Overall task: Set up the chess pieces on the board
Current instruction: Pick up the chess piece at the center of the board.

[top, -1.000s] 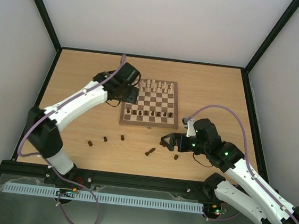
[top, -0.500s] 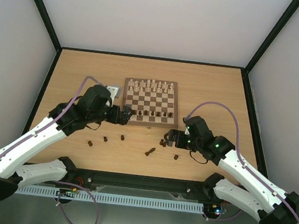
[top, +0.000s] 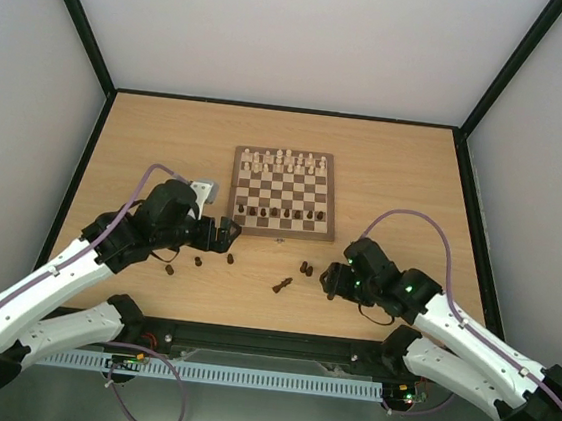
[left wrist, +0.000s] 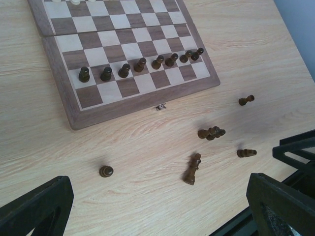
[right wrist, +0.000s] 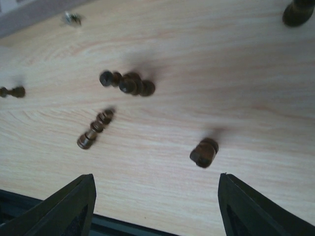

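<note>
The board (top: 334, 198) lies mid-table, with cream chess pieces (top: 281, 159) along its far rows and a row of dark pawns (top: 281, 213) near its front edge. Several dark chess pieces (top: 281, 285) are scattered on the table in front of it. My left gripper (top: 225, 233) hovers open off the board's near left corner; in the left wrist view the left gripper (left wrist: 158, 181) holds nothing, and a toppled dark piece (left wrist: 192, 168) lies ahead of it. My right gripper (top: 328, 277) is low over the table, and in the right wrist view the right gripper (right wrist: 155, 182) is open around a dark piece (right wrist: 204, 152) without touching it.
A piece pair (right wrist: 127, 83) and a lying piece (right wrist: 94, 129) sit left of the right gripper. An upright pawn (left wrist: 106, 171) stands left of the toppled one. The board's metal latch (left wrist: 160, 106) faces the arms. Black frame rails (top: 267, 342) edge the table.
The left arm pulled back from the board's far left corner to its near left corner and opened. The right gripper dropped toward the front over a loose dark piece, jaws narrowing.
</note>
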Motion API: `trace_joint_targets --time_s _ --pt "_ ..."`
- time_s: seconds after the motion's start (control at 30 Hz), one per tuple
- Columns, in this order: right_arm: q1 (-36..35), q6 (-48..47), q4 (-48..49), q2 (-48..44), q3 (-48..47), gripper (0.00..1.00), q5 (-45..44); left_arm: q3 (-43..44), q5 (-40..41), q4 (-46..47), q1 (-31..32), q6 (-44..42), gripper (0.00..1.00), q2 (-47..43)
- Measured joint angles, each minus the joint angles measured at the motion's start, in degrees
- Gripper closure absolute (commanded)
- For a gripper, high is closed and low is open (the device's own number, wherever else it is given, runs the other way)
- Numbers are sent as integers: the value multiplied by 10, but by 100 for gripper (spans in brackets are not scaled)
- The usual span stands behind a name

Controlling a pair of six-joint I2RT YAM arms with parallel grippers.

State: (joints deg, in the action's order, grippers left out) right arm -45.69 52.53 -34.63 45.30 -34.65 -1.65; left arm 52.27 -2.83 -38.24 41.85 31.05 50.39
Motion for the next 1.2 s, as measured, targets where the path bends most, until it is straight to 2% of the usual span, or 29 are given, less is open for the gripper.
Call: trace_joint_targets --time_s 0.17,0.4,0.57,0.8,0.97,1.2 --pt "-52 34 -1 29 11 34 -17 -5 -2 -3 0 0 1 -9" --pt "-98 50 -9 118 -7 39 -73 -6 3 -3 0 0 1 -16" --pt "-102 51 -16 156 -17 44 -105 -6 7 -5 2 3 1 -17" --pt "-103 46 -16 160 -16 57 -111 -6 9 -4 3 5 1 -7" --pt "-103 44 -12 161 0 59 -105 -6 9 -2 3 5 0 12" --pt "-103 39 -3 181 13 67 -101 -6 9 3 4 5 1 29"
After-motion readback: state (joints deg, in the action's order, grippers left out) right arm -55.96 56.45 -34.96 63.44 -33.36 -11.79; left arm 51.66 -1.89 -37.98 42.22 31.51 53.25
